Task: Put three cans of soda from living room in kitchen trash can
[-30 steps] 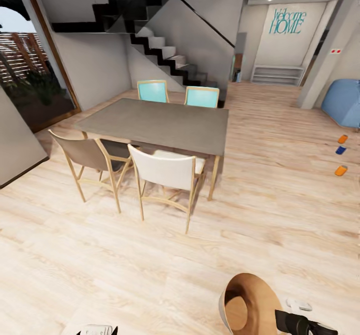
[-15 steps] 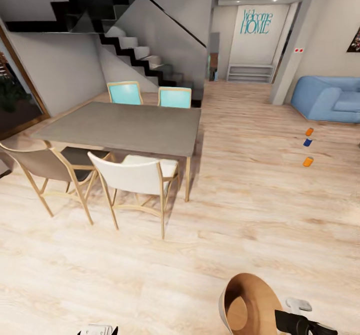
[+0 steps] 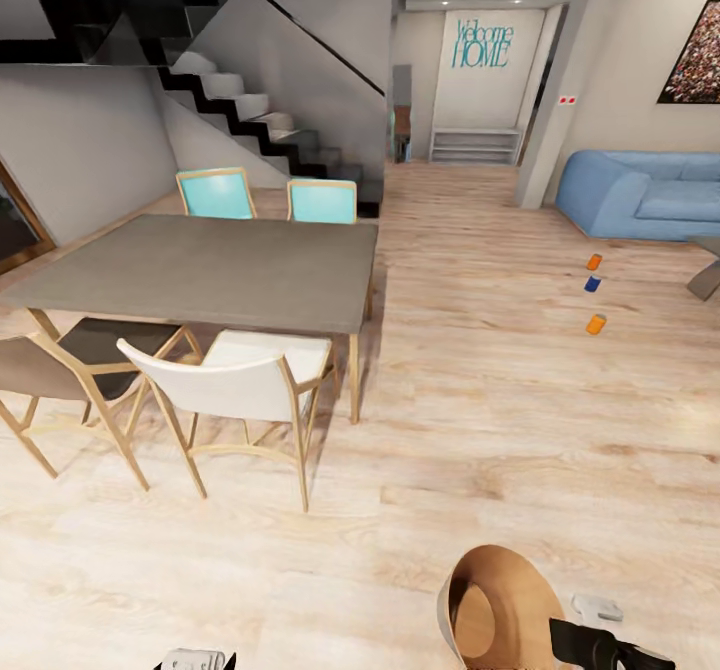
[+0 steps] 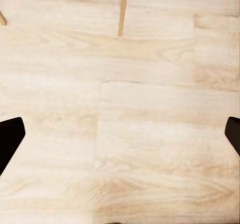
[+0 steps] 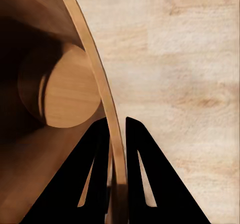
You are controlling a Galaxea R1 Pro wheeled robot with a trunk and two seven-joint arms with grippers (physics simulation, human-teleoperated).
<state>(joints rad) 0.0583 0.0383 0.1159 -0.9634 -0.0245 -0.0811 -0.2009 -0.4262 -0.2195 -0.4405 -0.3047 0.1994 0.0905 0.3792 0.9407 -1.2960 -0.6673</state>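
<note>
Bin carried toward far-right soda cans (image 3: 593, 288).
Right fingers (image 5: 105, 149) pinch only the trash can (image 3: 500, 610) rim; it could slip. Left fingers (image 4: 10, 139) spread.

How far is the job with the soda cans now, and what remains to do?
Done: nothing yet; both orange cans and the blue can stand on the floor near the blue sofa. In hand: the right hand is shut on the rim of the trash can; the left hand is open and holds nothing. Left: reach the cans and put all three inside the trash can.
</note>
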